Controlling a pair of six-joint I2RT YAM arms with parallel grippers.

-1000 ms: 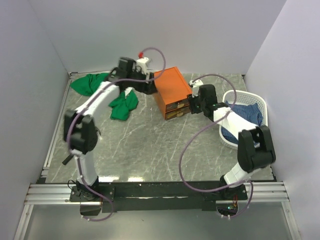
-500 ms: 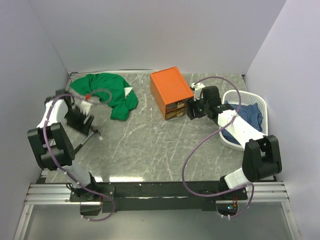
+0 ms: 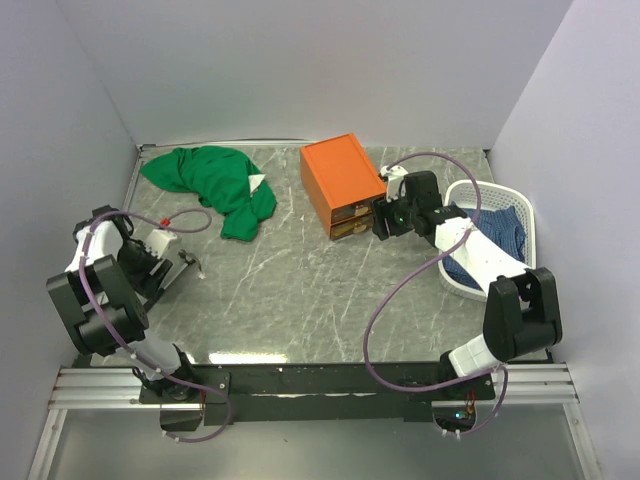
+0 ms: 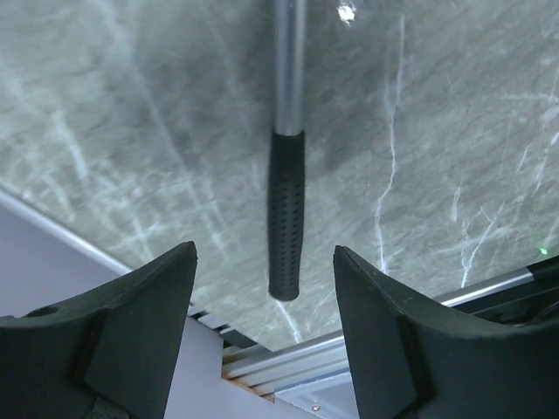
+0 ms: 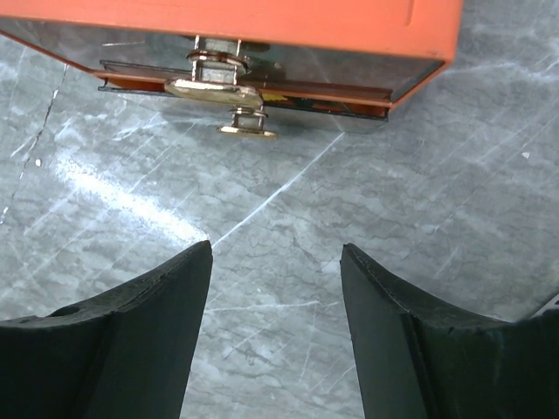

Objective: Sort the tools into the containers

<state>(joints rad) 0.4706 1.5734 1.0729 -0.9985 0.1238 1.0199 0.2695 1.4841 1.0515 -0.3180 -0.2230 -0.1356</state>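
A hammer (image 4: 286, 214) with a silver shaft and a black handle lies flat on the table at the left (image 3: 184, 269). My left gripper (image 4: 264, 251) hangs open above its handle end, one finger on each side, touching nothing; in the top view the left gripper (image 3: 152, 268) is by the left edge. The orange box (image 3: 343, 178) stands at the back centre with its two clear drawers (image 3: 355, 220) facing front. My right gripper (image 3: 382, 222) is open and empty just in front of the drawers (image 5: 288, 87) and their brass pulls (image 5: 225, 87). No other tools are in view.
A green cloth (image 3: 218, 180) lies crumpled at the back left. A white basket (image 3: 520, 215) holding blue cloth stands at the right wall. A metal rail (image 4: 349, 349) runs along the table's left edge, close under the left gripper.
The left arm swung from beside the orange box to the left edge and came down over the hammer handle. The right gripper opened in front of the drawers.
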